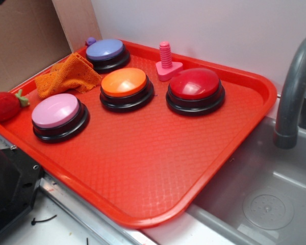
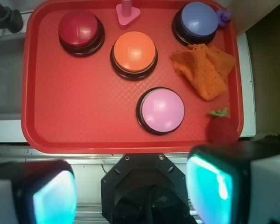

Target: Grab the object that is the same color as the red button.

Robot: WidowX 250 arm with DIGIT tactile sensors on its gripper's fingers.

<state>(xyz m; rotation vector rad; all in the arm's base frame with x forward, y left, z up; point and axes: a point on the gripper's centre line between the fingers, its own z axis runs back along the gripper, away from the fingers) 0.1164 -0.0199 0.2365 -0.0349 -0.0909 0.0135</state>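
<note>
Red strawberry just beyond open jaws.

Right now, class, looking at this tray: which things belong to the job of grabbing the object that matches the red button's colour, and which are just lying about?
Belongs to the job:
- red button
- red strawberry toy, at the tray's edge
- gripper, open

Just lying about:
- orange button
- pink button
- purple button
- orange cloth
- pink bolt
</note>
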